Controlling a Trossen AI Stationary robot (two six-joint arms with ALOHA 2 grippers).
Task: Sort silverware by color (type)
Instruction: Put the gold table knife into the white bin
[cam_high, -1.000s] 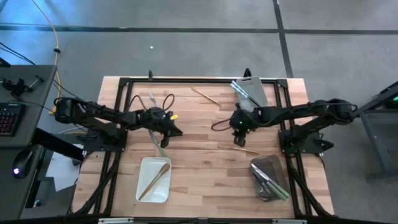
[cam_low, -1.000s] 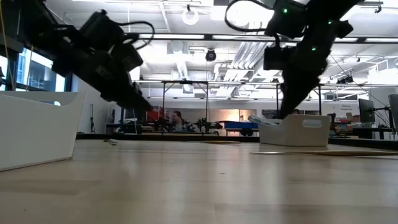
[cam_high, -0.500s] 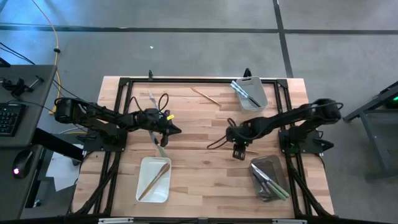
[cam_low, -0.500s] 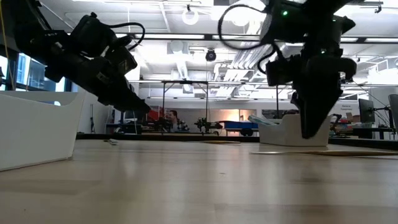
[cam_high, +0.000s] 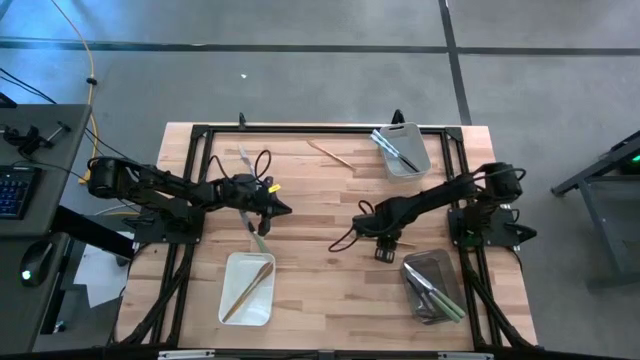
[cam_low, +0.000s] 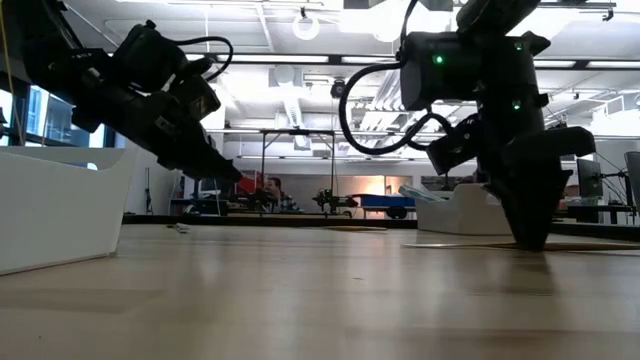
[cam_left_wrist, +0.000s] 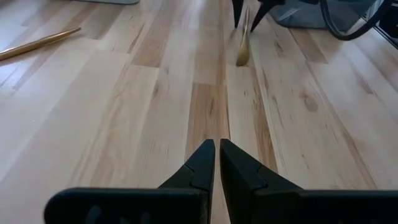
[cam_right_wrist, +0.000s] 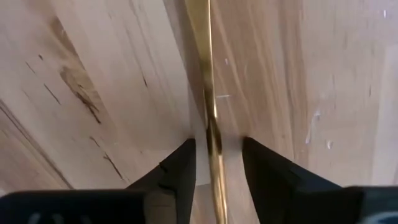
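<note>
A gold utensil (cam_right_wrist: 208, 93) lies flat on the wood near the table's middle (cam_high: 405, 242), also seen in the left wrist view (cam_left_wrist: 242, 50). My right gripper (cam_right_wrist: 214, 146) is open and low over it (cam_high: 384, 246), one finger on each side of the slim handle, with a gap showing on both sides. My left gripper (cam_left_wrist: 216, 155) is shut and empty, held above the table left of centre (cam_high: 275, 210). A pale-green piece (cam_high: 258, 240) lies on the table just near-side of it. A second gold piece (cam_high: 330, 152) lies toward the far edge.
A white tray (cam_high: 247, 288) near the left front holds a gold piece. A grey tray (cam_high: 430, 285) at the right front holds green-handled pieces. A tray (cam_high: 403, 150) at the far right holds blue-handled ones. Another utensil (cam_high: 243, 160) lies far left. Bare wood lies between the arms.
My right gripper has moved from beside the far-right tray toward the table's near edge and down, ending with its fingers astride the gold utensil. My left arm has hardly moved, and its gripper has closed from slightly open to shut.
</note>
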